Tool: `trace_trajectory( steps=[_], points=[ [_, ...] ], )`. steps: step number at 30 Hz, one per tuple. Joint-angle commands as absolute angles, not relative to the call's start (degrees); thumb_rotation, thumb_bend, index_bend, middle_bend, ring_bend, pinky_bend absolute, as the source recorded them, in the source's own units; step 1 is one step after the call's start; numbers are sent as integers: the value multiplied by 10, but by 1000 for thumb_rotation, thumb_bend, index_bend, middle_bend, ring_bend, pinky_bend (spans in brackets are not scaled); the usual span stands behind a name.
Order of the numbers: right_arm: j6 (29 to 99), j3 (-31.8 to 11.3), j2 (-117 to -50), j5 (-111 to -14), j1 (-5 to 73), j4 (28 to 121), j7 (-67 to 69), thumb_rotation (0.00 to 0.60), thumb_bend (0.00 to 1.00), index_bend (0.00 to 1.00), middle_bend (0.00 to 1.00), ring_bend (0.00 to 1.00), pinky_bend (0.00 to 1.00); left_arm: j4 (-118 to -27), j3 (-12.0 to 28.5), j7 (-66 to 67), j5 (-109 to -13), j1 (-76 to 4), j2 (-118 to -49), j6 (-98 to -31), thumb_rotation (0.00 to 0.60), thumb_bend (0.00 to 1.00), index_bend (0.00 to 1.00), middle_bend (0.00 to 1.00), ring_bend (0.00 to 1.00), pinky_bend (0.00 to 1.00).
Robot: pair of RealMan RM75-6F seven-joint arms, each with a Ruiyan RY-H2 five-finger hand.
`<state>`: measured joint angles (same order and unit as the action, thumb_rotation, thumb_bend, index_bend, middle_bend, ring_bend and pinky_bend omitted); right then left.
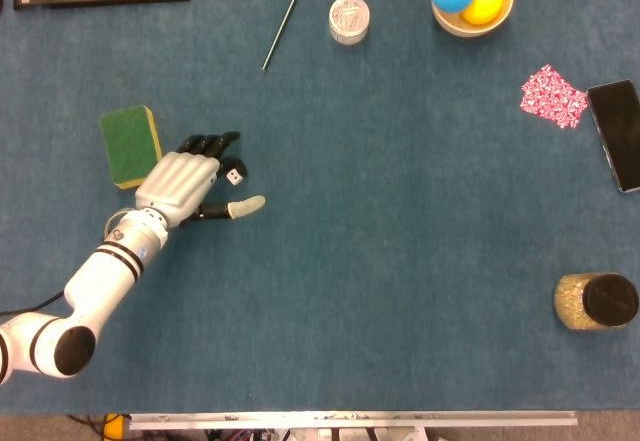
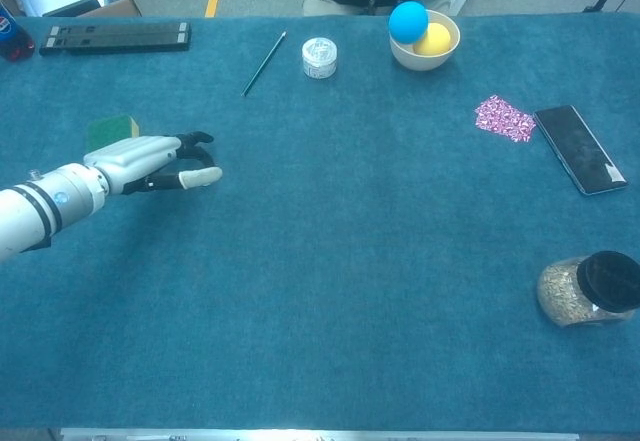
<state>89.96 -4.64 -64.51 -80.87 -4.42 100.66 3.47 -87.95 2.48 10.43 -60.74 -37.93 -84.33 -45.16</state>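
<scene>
head view: left hand (image 1: pixel 185 183) low over table (image 1: pixel 400 261), fingers curled around small die (image 1: pixel 233 173), thumb extended below it; actual pinch cannot be told. die beside green sponge (image 1: pixel 130 145). thumb best closed slowly, die kept squared between pads.

In the chest view the left hand (image 2: pixel 150 161) hides the die; the phone (image 1: pixel 618 133) is cut by the head view's right edge.
</scene>
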Motion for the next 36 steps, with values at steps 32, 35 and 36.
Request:
trace_trajectory(
  steps=[32,35,36],
  points=[
    [920,-41,-642,-830,-55,1021,32,600,287,320,215,105,183,-933,6,85,-652,-340,-785,-503,0,36,271,0,0,0],
    [920,-40,-642,-829,-56,1019,32,600,287,320,215,105,183,-928,8,87,-653,-345,-792,-496,0,36,271,0,0,0],
    [920,-40,-642,-829,-56,1019,33,600,287,320,215,105,183,-925,8,87,-651,-347,-795,-493,0,36,271,0,0,0]
  ],
)
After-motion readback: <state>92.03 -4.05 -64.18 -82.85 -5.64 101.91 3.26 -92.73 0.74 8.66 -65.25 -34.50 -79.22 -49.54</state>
